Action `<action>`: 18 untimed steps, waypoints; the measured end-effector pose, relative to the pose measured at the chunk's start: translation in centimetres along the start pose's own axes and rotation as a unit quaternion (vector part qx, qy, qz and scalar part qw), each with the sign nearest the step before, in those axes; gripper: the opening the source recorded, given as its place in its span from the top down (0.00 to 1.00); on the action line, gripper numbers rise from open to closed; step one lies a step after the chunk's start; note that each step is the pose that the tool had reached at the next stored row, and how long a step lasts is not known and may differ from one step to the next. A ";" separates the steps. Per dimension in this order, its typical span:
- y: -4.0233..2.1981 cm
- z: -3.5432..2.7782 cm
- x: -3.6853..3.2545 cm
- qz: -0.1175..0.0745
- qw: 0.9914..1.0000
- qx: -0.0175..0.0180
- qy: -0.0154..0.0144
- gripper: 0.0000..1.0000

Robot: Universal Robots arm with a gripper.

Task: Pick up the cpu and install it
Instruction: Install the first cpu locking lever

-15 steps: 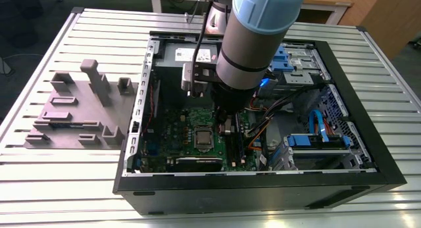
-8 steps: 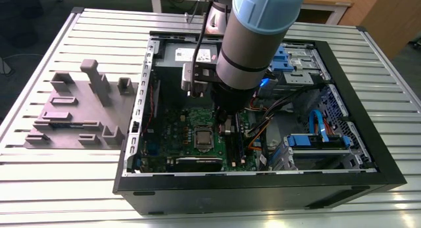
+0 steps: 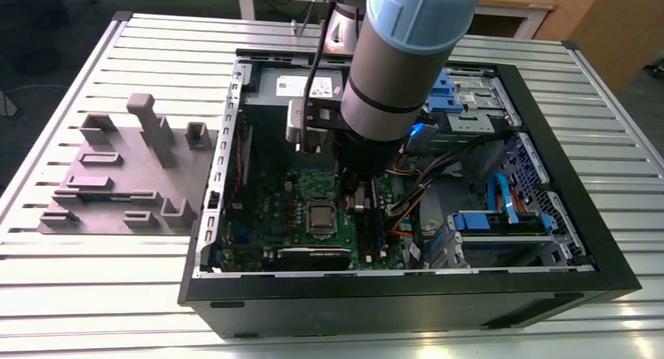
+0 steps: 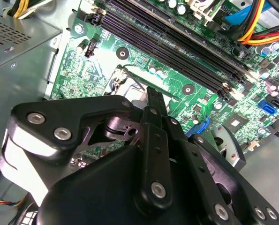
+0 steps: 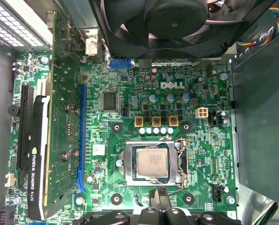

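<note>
The gripper [image 5: 160, 193] is hanging inside the open computer case [image 3: 581, 277], just above the motherboard [image 5: 130, 126]; in the first wrist view its black fingertips [image 5: 161, 194] are pressing together with nothing between them, just beside the edge of the socket frame [image 5: 151, 161]. Going across the exterior view from its left, a grey moulded fixture block [image 3: 124, 172] is lying on the slatted table [image 3: 83, 297], the case is sitting beside it with its side open, and the arm [image 3: 400, 64] is reaching down into the middle of the case, with blue drive brackets [image 3: 498, 223] further toward that view's right. The cpu [image 5: 152, 161] is sitting flat in the socket, silver top facing up, apart from the fingertips. A black fan [image 5: 162, 18] is hanging over the board's far edge.
</note>
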State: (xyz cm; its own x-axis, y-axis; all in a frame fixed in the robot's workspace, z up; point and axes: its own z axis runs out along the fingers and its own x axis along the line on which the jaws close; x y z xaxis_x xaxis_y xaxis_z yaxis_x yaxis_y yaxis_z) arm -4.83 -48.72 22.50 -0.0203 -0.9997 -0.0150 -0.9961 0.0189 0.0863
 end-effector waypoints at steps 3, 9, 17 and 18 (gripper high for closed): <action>-0.01 0.01 0.00 0.000 1.000 0.000 0.000 0.90; -0.01 0.09 0.00 0.000 1.000 0.000 0.011 0.90; -0.04 0.48 0.07 -0.005 1.000 0.000 0.018 0.90; -0.04 0.53 0.09 -0.005 1.000 0.000 0.018 0.90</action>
State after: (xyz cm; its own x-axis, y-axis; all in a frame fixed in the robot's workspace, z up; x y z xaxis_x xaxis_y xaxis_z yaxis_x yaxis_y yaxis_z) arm -4.83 -48.80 21.97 -0.0063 -0.9998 0.0207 -0.9963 0.0081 0.0857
